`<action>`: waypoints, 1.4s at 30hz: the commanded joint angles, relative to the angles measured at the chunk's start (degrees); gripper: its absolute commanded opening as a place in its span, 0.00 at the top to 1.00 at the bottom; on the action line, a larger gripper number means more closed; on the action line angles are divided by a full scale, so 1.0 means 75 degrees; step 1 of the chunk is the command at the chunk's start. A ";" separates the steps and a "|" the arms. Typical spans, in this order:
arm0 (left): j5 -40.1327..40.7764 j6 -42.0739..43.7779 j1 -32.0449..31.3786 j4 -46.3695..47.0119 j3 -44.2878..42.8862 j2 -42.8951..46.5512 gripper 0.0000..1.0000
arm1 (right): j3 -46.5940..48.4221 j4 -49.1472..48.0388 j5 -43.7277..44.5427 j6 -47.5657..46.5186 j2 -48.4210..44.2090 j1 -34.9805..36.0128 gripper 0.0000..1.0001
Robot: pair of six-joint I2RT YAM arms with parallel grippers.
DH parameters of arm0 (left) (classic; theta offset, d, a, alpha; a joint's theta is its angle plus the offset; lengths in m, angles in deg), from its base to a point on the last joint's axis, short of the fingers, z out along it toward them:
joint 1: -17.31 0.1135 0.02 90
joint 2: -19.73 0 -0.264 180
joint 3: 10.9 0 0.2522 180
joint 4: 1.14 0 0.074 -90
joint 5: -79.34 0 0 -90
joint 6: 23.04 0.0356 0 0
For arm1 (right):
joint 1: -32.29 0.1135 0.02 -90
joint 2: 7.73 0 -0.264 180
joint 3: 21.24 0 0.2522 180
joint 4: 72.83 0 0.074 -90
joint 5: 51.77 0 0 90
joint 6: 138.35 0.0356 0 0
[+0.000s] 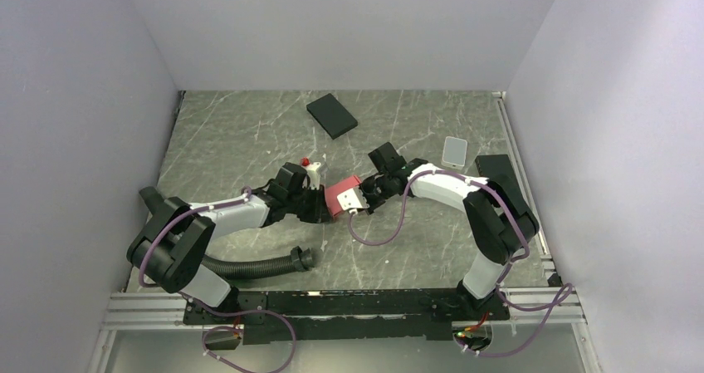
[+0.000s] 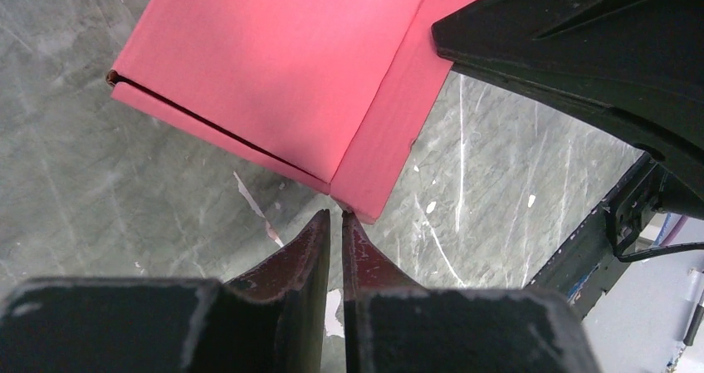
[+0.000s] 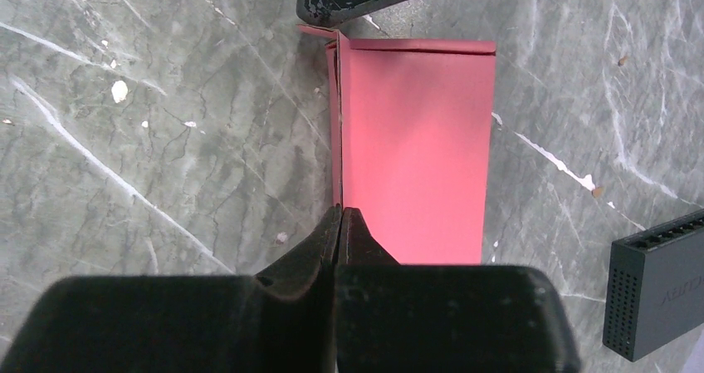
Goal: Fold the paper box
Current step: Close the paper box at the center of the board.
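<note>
Clerk: Left side first. The claw and the item?

Inspector: The left gripper [image 2: 334,215] has its jaws nearly together, with only a thin slit between them. Its tips are at one corner of the paper box [image 2: 274,66]. Whether they pinch that corner, I cannot tell. The box is at mid-table between the two arms and shows a dark seam along one side. On its other side the right gripper [image 3: 340,209] is fully closed. The box's thin upright edge runs straight into its tips and appears clamped there.

Clerk: Surface and room?

Inspector: Grey marbled table [image 1: 249,140], scuffed with white flecks. Plain pale walls [image 1: 349,24] on three sides.

Clerk: Edges, clearance?

Inspector: Left to right: a black hose [image 1: 249,267] lies near the left arm's base. A tiny round red object [image 1: 314,171] stands just beside the left wrist. A black flat box [image 1: 332,115] lies well back. A white slab [image 1: 454,151] and a black block [image 3: 656,286] are to the right. Open marble shows at the back left.
</note>
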 commanded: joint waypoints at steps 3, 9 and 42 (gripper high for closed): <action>-0.0172 0.0054 0.0030 0.0091 -0.0350 0.0184 0.84 | 0.0354 0.0563 -0.0332 0.0070 -0.0048 0.0059 1.00; -0.0029 0.0114 0.0082 -0.0096 -0.0350 0.0424 0.84 | 0.0406 0.0565 -0.0256 0.0134 -0.0019 0.0058 1.00; -0.0427 0.0165 0.0159 0.0070 -0.0387 -0.0218 0.85 | 0.0318 0.0585 -0.0083 0.0005 0.0181 0.0059 1.00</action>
